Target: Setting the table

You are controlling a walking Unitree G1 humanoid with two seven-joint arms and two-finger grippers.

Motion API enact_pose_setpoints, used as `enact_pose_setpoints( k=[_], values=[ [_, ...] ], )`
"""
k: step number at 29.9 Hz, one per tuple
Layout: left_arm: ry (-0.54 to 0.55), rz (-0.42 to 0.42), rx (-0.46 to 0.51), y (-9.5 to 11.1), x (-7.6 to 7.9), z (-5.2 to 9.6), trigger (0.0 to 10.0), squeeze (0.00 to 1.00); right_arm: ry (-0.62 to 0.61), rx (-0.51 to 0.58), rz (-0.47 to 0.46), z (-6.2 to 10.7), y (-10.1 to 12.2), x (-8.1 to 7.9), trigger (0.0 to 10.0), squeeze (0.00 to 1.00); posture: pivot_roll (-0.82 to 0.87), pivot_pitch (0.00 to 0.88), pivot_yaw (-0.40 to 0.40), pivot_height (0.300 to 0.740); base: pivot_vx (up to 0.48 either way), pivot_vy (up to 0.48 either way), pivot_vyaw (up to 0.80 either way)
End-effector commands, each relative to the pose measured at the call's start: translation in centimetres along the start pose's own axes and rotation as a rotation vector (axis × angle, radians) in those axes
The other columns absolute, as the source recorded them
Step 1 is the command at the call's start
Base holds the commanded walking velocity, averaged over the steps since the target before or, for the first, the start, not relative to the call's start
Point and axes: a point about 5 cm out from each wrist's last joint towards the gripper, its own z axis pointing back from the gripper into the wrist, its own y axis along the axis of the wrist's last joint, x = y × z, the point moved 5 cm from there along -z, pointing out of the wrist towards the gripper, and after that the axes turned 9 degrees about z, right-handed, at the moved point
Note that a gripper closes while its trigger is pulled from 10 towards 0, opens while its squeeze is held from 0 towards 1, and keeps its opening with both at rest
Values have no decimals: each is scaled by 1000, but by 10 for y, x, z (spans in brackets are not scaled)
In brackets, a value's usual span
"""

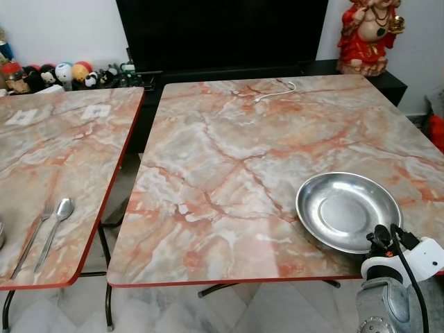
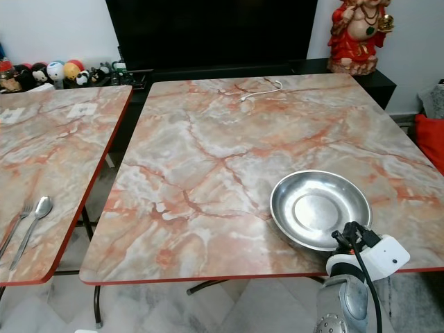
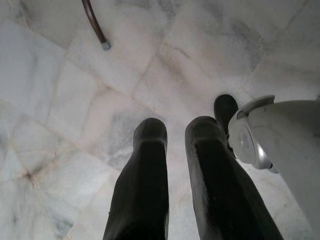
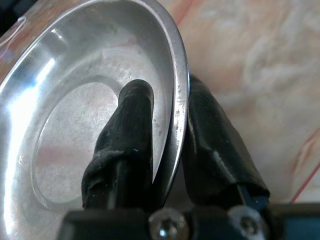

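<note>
A shiny steel plate (image 1: 347, 208) is held above the right marble table (image 1: 229, 159), close to its front right corner. My right gripper (image 4: 170, 90) is shut on the plate's near rim, one finger inside the dish and one outside; from the head it shows at the table's front edge (image 1: 380, 239). A spoon (image 1: 61, 211) and a fork (image 1: 41, 216) lie side by side on the left table (image 1: 62, 146), near its front edge. My left gripper (image 3: 177, 127) hangs over the marble floor, its fingers close together and holding nothing.
A narrow gap separates the two tables. A white cable (image 1: 274, 91) lies at the right table's far edge. Behind stand a dark TV console, a red figurine (image 1: 368, 35) and small toys (image 1: 62, 73). A table leg (image 3: 95, 22) stands on the floor.
</note>
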Motion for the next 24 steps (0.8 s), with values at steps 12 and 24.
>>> enact_pose_setpoints(
  k=[12, 24],
  values=[
    [15, -17, -12, -3, -8, 2, 10000, 0, 123, -106, -89, 1, -16, -29, 10000, 0, -92, 0, 23, 740, 0, 0, 0],
    [20, -5, -10, 1, -7, 0, 10000, 0, 121, -123, -69, -1, -19, -28, 10000, 329, -90, 0, 20, 740, 0, 0, 0]
  ],
)
